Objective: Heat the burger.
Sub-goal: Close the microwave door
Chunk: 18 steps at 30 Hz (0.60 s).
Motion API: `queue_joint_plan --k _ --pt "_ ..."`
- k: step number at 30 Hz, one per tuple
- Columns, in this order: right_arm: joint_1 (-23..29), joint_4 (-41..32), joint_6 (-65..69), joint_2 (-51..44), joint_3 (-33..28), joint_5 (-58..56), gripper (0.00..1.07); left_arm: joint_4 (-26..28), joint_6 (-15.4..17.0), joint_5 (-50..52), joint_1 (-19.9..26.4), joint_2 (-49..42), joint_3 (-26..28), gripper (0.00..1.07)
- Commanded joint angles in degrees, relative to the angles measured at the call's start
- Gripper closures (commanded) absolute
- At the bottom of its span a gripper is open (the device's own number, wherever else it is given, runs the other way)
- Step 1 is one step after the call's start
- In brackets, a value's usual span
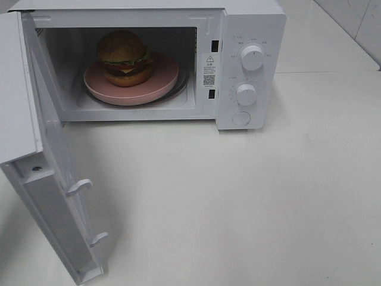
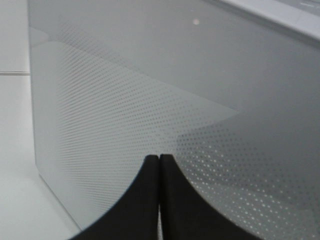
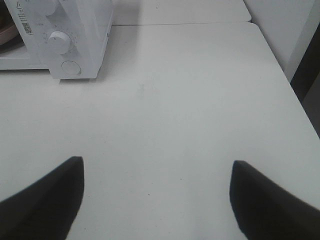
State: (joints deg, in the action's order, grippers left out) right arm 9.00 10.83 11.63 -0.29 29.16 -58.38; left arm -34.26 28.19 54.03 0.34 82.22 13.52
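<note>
Inside the microwave [image 1: 250,24] cavity, the burger [image 1: 123,58] sits on a pink plate [image 1: 164,83], toward the plate's left rear. The door [image 1: 53,196] stands wide open. Left pincer [image 2: 159,162]: fingers pressed together, empty, close to the door's dotted panel. Right pincer [image 3: 156,165]: fingers well apart, holding nothing, above the worktop [image 1: 238,196]. Judged handling: the burger looks light, its stacked layers liable to shift and its glossy bun slippery. It is best carried by the stiff plate rim rather than squeezed. Closing the door appears to be the step in hand.
</note>
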Motion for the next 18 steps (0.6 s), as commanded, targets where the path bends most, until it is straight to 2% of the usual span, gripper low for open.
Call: queue_joint_plan --k 1,2,4,10,14,18 --pt "-0.5 0.3 -0.7 -1.4 -0.3 0.6 0.33 -3.2 0.7 3.9 -0.3 1.0 1.1 1.07" --pt "-0.5 0.3 -0.7 -1.4 -0.3 0.6 0.33 -3.2 0.7 3.9 -0.3 1.0 1.1 1.07" --pt "-0.5 0.3 -0.7 -1.4 -0.3 0.6 0.33 -7.3 3.4 4.1 -0.3 1.6 3.1 1.07" --pt "-0.5 0.3 -0.7 -1.4 -0.3 0.6 0.33 -8.3 5.3 4.2 -0.3 1.6 5.2 1.07" --pt "-0.5 0.3 -0.7 -1.4 -0.3 0.6 0.33 -11.5 6.6 3.9 -0.4 1.6 6.9 1.07" --pt "-0.5 0.3 -0.7 -1.4 -0.3 0.6 0.33 -11.4 7.7 3.8 -0.9 1.6 8.1 1.07"
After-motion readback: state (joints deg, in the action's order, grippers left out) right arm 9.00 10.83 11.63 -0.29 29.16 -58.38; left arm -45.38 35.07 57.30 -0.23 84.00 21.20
